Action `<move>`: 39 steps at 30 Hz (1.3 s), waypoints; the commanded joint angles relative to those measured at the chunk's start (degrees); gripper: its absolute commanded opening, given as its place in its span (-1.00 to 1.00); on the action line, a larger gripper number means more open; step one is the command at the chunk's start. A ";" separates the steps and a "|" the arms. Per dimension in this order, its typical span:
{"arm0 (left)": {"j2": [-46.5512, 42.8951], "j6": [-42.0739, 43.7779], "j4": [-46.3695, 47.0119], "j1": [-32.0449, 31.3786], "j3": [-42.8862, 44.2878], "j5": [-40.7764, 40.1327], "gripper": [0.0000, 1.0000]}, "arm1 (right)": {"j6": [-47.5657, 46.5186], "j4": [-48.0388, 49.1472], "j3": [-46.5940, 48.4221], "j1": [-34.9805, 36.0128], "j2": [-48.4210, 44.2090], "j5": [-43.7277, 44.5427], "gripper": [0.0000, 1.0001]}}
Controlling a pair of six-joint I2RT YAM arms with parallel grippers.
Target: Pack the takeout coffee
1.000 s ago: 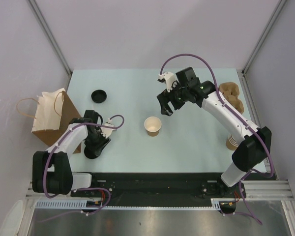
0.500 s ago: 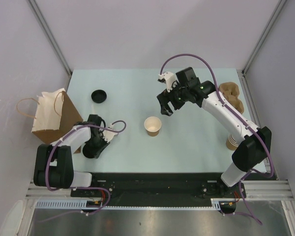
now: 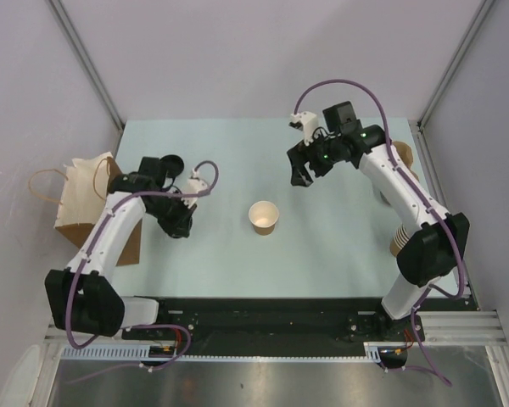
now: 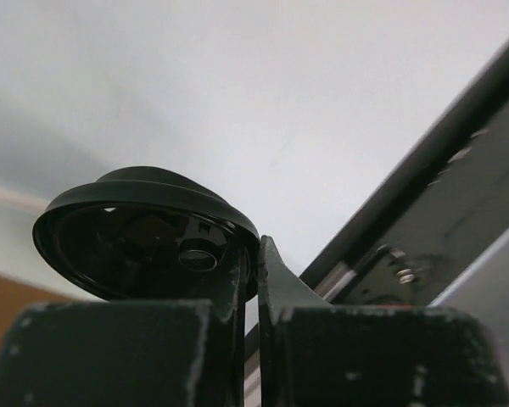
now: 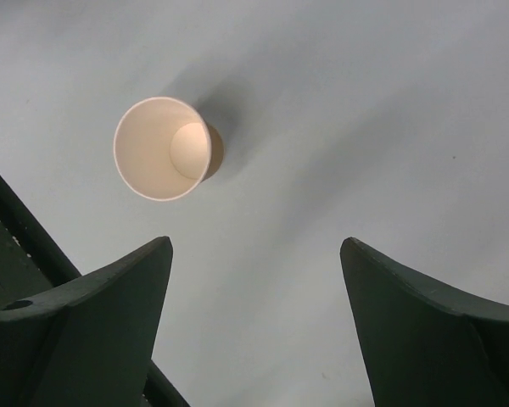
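The pale tabletop carries everything. At its left edge stands a brown paper bag, mouth open, with the left arm reaching up just beside it. At the right edge a moulded pulp carrier lies partly hidden behind the right arm, and a stack of nested cups stands nearer the arm bases. The paper cup of the takeout coffee stands upright and lidless near the middle of the tabletop, between the two grippers and touched by neither. The right gripper hovers beyond the cup with its fingers spread wide and nothing between them; its wrist view looks down into the cup's pale inside. The left gripper, raised off the tabletop, is pressed together on the rim of a round black lid, pinching it tilted.
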 commanded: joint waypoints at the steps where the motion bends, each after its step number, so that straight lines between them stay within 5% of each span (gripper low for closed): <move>1: 0.25 -0.90 -10.99 -1.23 13.48 23.98 -1.00 | -2.96 -2.81 7.11 -3.76 0.32 -9.96 0.71; 5: -4.64 -9.85 -3.29 -3.17 16.95 37.34 -1.00 | 1.86 -1.58 8.53 -6.14 0.32 -15.32 0.69; 8: -12.36 -24.68 15.41 -3.87 11.96 45.52 -1.00 | 8.19 0.70 5.02 -7.10 0.15 -23.84 0.61; 10: -16.34 -43.14 37.53 -3.87 5.11 50.78 -1.00 | 13.44 5.17 1.08 -7.63 -1.16 -29.38 0.55; 11: -19.23 -50.49 55.80 -3.87 2.47 51.86 -1.00 | 15.13 7.63 -0.34 -8.16 -2.13 -30.88 0.54; 14: -20.93 -76.96 85.66 -4.40 -6.06 51.87 -1.00 | 21.97 17.38 -4.83 -8.34 -5.65 -35.62 0.49; 22: -17.95 -86.68 91.49 -8.53 -3.18 51.86 -1.00 | 29.12 36.73 -7.74 -5.18 -9.96 -38.89 0.08; 27: -15.31 -89.32 94.73 -12.56 -1.86 55.46 -1.00 | 31.06 42.10 -2.05 -2.72 -6.46 -40.91 -0.01; 33: -11.27 -98.54 104.57 -13.54 -2.65 55.47 -1.00 | 14.56 24.19 9.12 3.35 -3.54 -38.72 0.01; 39: -8.28 -102.76 109.06 -13.45 -2.47 55.12 -1.00 | 7.33 16.45 9.14 3.09 -5.39 -36.69 0.02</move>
